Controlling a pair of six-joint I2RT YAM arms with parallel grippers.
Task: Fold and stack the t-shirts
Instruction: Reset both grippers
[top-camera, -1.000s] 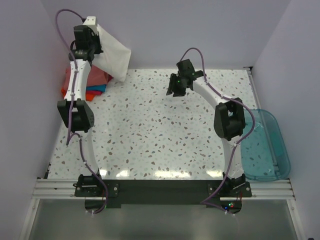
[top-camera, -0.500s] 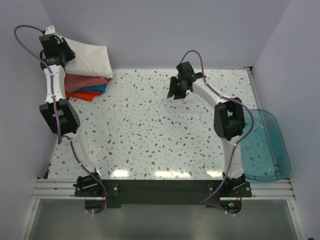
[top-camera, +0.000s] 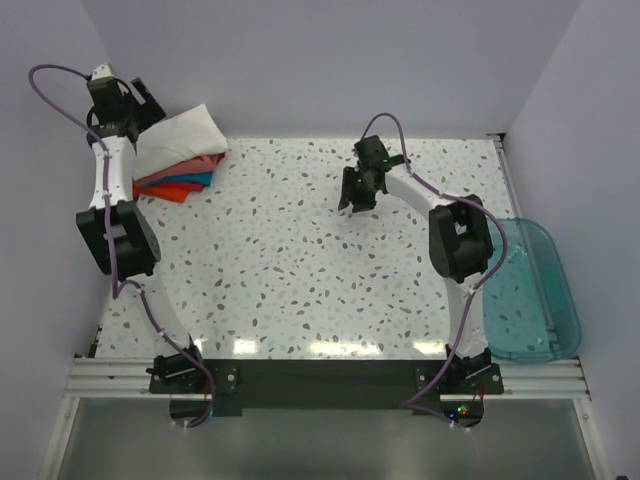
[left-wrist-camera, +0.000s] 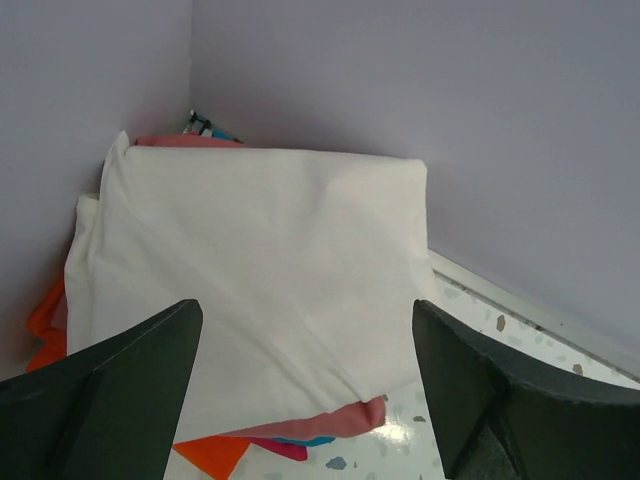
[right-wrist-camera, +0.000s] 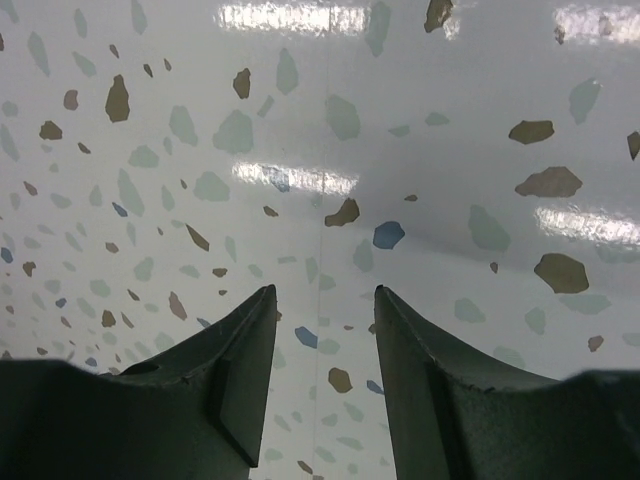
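Now your left gripper (left-wrist-camera: 305, 312) is hanging spread wide above the white t-shirt (left-wrist-camera: 260, 240), which is lying atop the coloured t-shirts (top-camera: 185, 180) at the far-left corner of the table (top-camera: 300, 270). Your right gripper (right-wrist-camera: 325, 295) is hovering parted, empty, over that table.

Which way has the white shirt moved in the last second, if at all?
Yes: left and down. The white shirt hung up and right of the coloured stack in the top view; now it lies on it, with the left gripper open.

Arms (top-camera: 112, 172): white links, black joints, purple cables (top-camera: 384, 116), black pincer fingers (right-wrist-camera: 240, 390).
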